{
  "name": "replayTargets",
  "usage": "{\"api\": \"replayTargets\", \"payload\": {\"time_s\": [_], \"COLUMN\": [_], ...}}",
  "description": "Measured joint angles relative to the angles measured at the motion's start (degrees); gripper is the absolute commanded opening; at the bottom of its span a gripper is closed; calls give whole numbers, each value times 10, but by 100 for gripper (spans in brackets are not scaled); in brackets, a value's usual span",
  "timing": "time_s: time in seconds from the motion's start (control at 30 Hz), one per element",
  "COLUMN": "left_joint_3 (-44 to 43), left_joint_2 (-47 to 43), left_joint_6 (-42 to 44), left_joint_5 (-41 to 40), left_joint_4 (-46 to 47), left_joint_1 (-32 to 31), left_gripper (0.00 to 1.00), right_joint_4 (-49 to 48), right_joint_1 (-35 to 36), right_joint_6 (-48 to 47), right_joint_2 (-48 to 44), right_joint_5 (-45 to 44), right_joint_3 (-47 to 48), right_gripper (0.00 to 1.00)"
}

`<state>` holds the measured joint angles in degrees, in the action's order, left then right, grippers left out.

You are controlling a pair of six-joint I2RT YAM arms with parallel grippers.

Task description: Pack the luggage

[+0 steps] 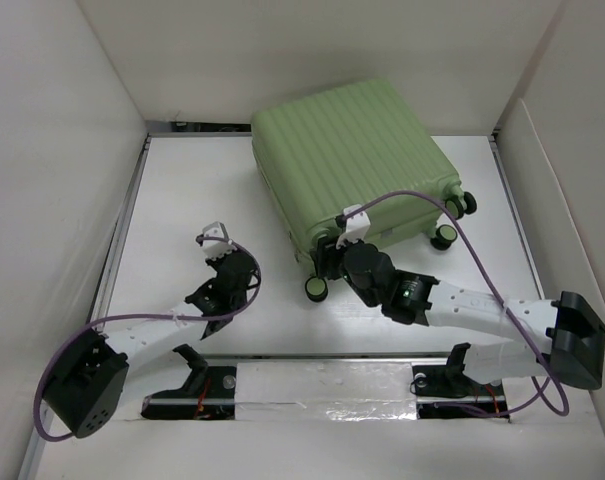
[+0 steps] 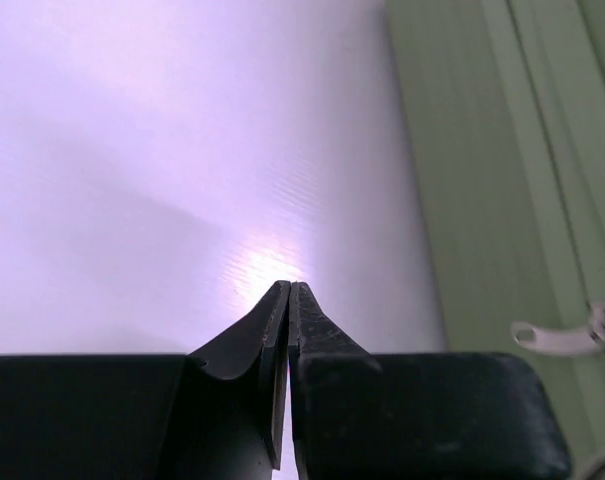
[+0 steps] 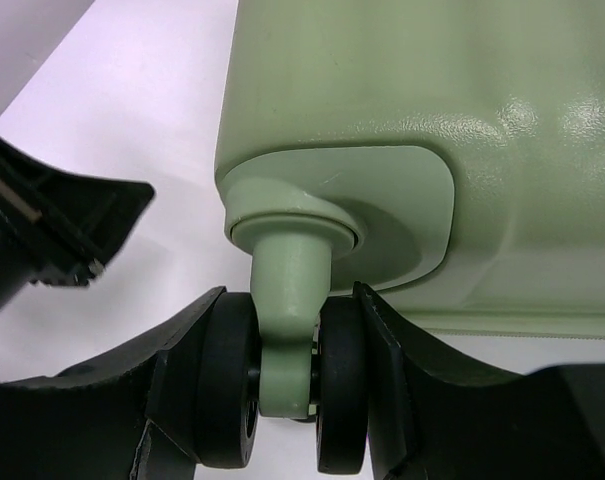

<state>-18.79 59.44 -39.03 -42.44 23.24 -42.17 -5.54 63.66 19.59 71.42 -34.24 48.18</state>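
Note:
The luggage is a pale green ribbed hard-shell suitcase, lying flat and closed at the back middle of the table. Its black caster wheels face the near side. My right gripper is at its near edge. In the right wrist view my right gripper is shut on one twin caster wheel, a finger pressing each black wheel. My left gripper is left of the suitcase, apart from it. In the left wrist view my left gripper is shut and empty above the white table, with the suitcase side to its right.
Another caster wheel sits just left of my right gripper, and two more are at the near right corner. A metal zipper pull hangs on the suitcase side. White walls enclose the table. A taped rail runs along the near edge.

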Motion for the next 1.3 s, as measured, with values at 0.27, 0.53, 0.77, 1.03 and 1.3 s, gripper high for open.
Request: {"api": "replayTargets", "payload": {"time_s": [0.27,0.53,0.77,1.03,1.3], "left_joint_3": [-16,31,80,76,40], "left_joint_2": [-11,-100,-80,21,90], "left_joint_6": [24,80,116,146,166], "left_joint_5": [75,252,337,365,374], "left_joint_4": [16,84,113,198,256], "left_joint_1": [38,-19,-19,-13,11], "left_gripper": [0,26,49,53,48], "right_joint_4": [-9,-10,-10,-10,-12], "right_joint_1": [8,9,4,1,1], "right_joint_6": [-14,-22,-22,-22,-22], "right_joint_2": [-6,-5,-5,-6,-7], "right_joint_5": [9,6,17,24,28], "right_joint_3": [-11,-10,-10,-10,-11], "right_gripper": [0,0,0,0,0]}}
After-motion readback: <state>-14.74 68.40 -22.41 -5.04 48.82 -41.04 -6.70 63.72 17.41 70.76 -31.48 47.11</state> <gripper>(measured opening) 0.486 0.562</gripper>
